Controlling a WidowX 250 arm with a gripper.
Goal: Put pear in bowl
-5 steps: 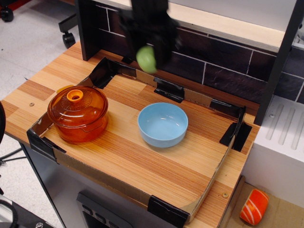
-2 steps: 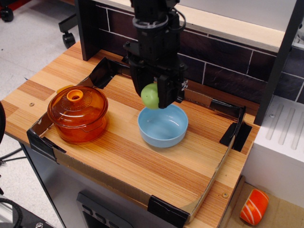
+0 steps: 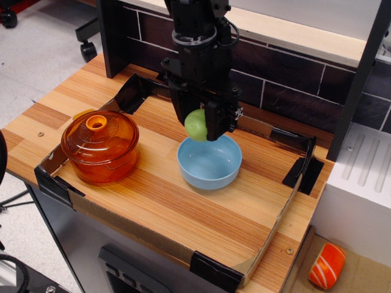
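My black gripper (image 3: 200, 126) is shut on the light-green pear (image 3: 196, 125) and holds it just above the far left rim of the light-blue bowl (image 3: 209, 166). The bowl sits on the wooden tray surface near the middle and nothing lies in it. The pear is partly hidden by the gripper's fingers.
An orange translucent lidded pot (image 3: 101, 145) stands left of the bowl. A low cardboard rim with black tape corners (image 3: 215, 270) bounds the wooden surface. A dark brick-pattern back wall (image 3: 287, 91) rises behind. An orange-and-white striped object (image 3: 327, 265) lies lower right, off the table.
My gripper has come down from high at the back with the pear and moved toward the bowl. Over the last moment it shifted slightly right above the bowl's rim.
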